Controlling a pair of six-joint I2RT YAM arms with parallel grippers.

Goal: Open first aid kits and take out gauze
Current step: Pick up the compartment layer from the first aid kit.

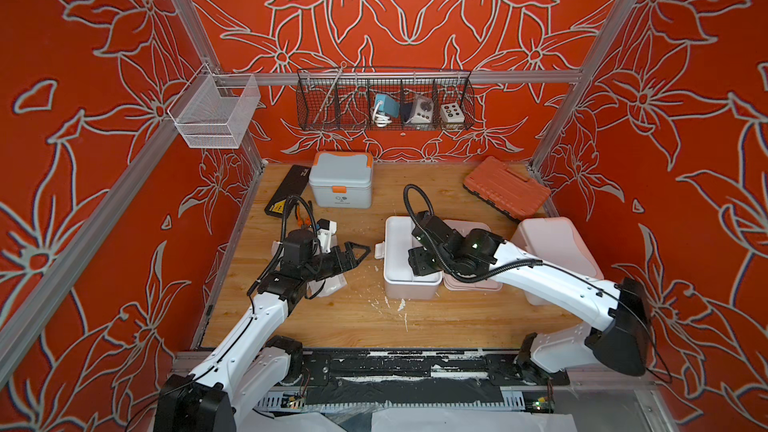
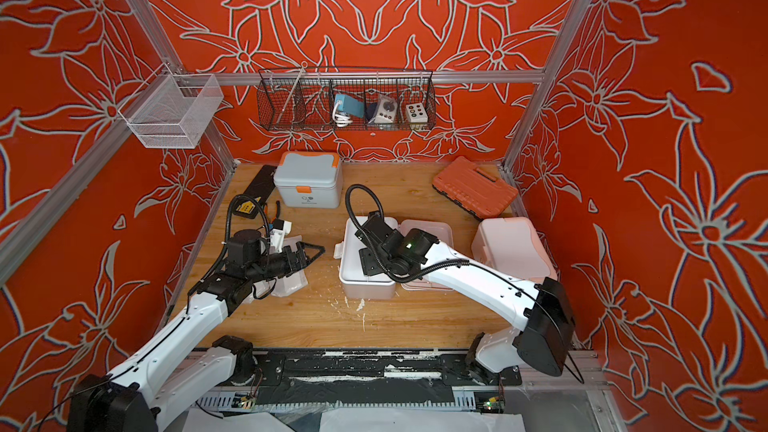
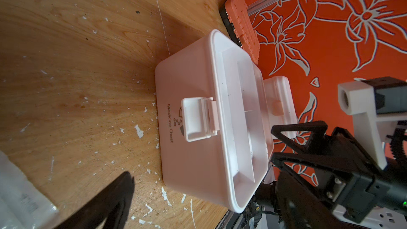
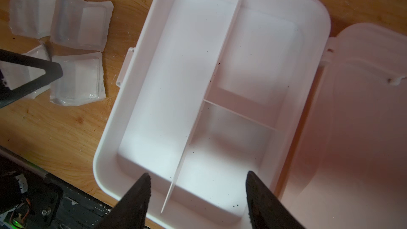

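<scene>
The white rounded plastic first aid kit [image 1: 409,289] stood open mid-bench with its peach-tinted lid [image 4: 352,106] laid back beside it. All three compartments looked empty. Several flat white gauze packets in clear wrapping [image 4: 77,76] lay on the wooden bench [image 1: 353,326] just beside the kit's latch side.

This kit seemed unfinished, so I judged the step in hand to be reaching into it to grip its inner tray. The blue-grey kit with orange trim [image 1: 340,184] at the back and the pale pink kit [image 1: 557,243] on the right both looked shut. The next move would call for closing the right gripper on the open kit's tray.

The right gripper [image 4: 198,176] hovered over the open kit, jaws partly apart and holding nothing. The left gripper [image 1: 362,254] hung over the packets, jaws spread wide and empty.
</scene>
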